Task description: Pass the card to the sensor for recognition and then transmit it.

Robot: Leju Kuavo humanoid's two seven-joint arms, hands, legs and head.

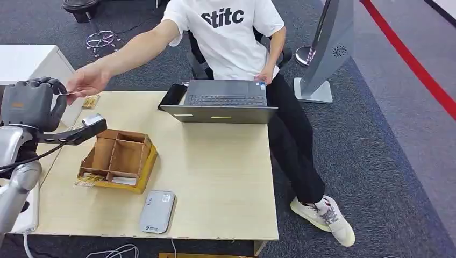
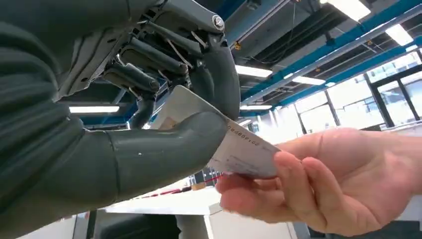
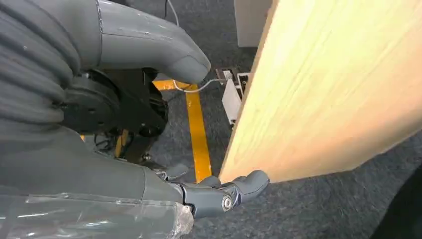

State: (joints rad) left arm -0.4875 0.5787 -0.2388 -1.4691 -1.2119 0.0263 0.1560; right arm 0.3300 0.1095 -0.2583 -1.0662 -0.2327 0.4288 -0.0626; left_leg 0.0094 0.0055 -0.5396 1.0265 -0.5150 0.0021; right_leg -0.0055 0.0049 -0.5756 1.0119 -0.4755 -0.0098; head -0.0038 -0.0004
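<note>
Pinching the card (image 2: 239, 149) between its thick thumb and darker fingers, the left hand (image 1: 29, 105) is raised beside the table's (image 1: 215, 177) far left corner, and the fingers are seen closed tight on the card's near end. The card's other end is gripped by a person's hand (image 2: 318, 184), whose fingers are wrapped under it and whose thumb is laid on top, so the card is held by both at once, off the table and above its left edge. The person (image 1: 231, 32) is seated behind the far edge of the table in a white shirt, with an arm stretched across toward the robot. The right hand (image 3: 164, 149) is held low beside a table edge, above grey carpet and a yellow floor line; its fingers are parted and nothing is held in it, though one fingertip is seen near the wooden edge and contact cannot be told. An open laptop (image 1: 223, 102) is set at the far edge of the table, a wooden box (image 1: 118, 158) with compartments stands toward the left side, and a grey card reader (image 1: 157, 210) lies near the front edge.
</note>
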